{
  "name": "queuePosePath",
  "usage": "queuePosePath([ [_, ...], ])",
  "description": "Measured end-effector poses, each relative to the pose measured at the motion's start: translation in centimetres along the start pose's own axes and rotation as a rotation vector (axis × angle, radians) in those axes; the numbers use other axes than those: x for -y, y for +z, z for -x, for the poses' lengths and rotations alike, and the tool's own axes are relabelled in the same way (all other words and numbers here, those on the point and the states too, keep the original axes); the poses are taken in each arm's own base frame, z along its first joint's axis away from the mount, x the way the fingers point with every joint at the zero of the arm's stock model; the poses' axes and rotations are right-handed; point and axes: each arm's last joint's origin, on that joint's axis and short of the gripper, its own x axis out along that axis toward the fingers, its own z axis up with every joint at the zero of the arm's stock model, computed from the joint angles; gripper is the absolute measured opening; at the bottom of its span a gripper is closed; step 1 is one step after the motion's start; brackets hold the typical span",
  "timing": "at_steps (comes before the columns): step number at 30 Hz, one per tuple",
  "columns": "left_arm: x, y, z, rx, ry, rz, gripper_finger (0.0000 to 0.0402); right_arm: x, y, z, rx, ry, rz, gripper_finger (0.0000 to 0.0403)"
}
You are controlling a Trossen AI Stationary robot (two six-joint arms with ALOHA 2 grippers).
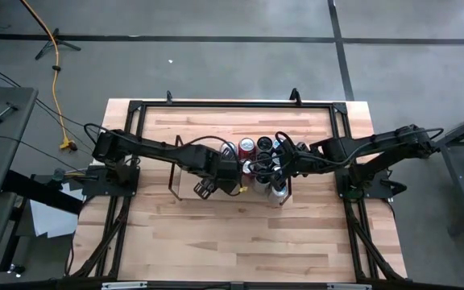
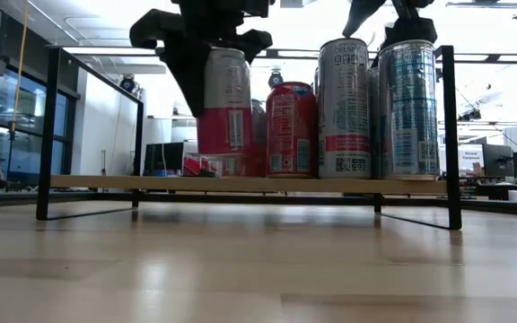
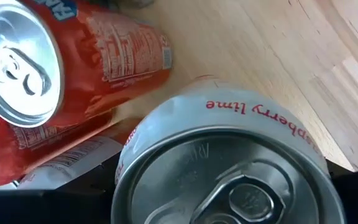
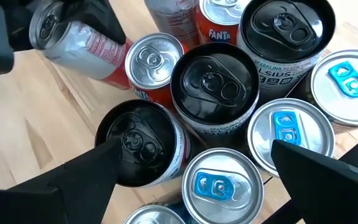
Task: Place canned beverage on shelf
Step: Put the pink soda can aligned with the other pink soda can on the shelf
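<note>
The shelf (image 2: 151,182) is a low light-wood board on black wire frames, lying mid-table (image 1: 185,184). Several cans stand upright on its right half, among them a red Fanta can (image 2: 292,130) and a tall white can (image 2: 344,108). My left gripper (image 1: 216,173) is shut on a white and red canned beverage (image 2: 227,112), lettered "raspberry lime" (image 3: 229,155), just left of the Fanta can. My right gripper (image 4: 196,149) hangs open above the standing cans (image 1: 274,167), touching none. My left gripper pinches the canned beverage by its side wall near the top rim (image 3: 328,168), one finger on each side (image 2: 187,72). The fingers come from above, slanting down. The can is tilted slightly, top up. Whether its bottom rests on the shelf board or hangs just above it, I cannot tell.
The shelf's left half (image 2: 97,182) is bare board. A tall blue-and-silver can (image 2: 408,108) stands by the right wire frame (image 2: 451,135). Black metal rails (image 1: 135,109) run round the wood-plank tabletop.
</note>
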Motion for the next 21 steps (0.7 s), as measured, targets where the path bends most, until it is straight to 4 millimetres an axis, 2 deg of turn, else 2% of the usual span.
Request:
queuePosePath([
  [8, -0.49, -0.40, -0.18, 0.018, -0.037, -0.006, 0.0274, 0.00, 0.01, 0.00, 0.001, 0.000, -0.006, 0.0399],
  [13, -0.43, -0.41, -0.20, 0.055, -0.092, -0.030, 0.0274, 0.00, 0.01, 0.00, 0.001, -0.001, -0.016, 0.0399],
  [21, -0.48, -0.37, -0.21, 0.056, -0.085, -0.011, 0.0274, 0.03, 0.04, 0.00, 0.011, -0.009, -0.026, 0.0399],
])
